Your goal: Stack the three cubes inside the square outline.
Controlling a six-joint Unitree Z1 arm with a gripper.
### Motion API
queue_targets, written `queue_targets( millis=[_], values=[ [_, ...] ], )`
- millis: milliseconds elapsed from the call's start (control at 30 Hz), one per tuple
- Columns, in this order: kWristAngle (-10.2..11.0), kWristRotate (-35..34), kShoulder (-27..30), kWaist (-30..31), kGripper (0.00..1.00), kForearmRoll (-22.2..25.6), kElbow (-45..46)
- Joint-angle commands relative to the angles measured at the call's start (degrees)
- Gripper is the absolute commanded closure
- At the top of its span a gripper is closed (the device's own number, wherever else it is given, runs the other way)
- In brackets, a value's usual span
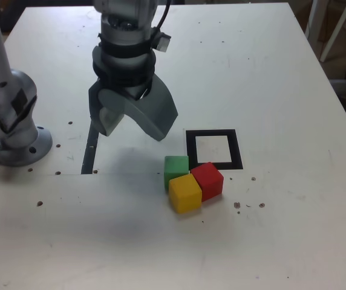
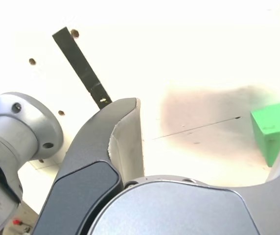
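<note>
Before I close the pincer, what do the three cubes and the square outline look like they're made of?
The green cube, yellow cube and red cube look like painted wood or solid plastic: flat, even colour, crisp edges, matte faces with no glare. Which one, I cannot tell. The square outline looks like black tape or print lying flat on the white table.

Green cube partly behind claw

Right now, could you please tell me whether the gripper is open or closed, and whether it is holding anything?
Gripper: open and empty, hanging above the table, up and to the exterior view's left of the three cubes.
</note>
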State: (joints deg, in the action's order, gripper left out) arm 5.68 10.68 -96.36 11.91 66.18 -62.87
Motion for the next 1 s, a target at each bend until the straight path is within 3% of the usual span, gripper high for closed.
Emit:
queue_targets(
  millis=[0,400,667,967],
  values=[
    [0.6,1.5,-0.9,0.3,0.01,0.1,-1.7],
    [2.7,10.9,-4.4,2.8,0.03,0.6,-10.1],
    [4.5,15.4,-10.4,4.4,0.03,0.2,-16.4],
    [7.8,18.3,-13.7,5.1,0.04,-0.7,-19.4]
  ],
)
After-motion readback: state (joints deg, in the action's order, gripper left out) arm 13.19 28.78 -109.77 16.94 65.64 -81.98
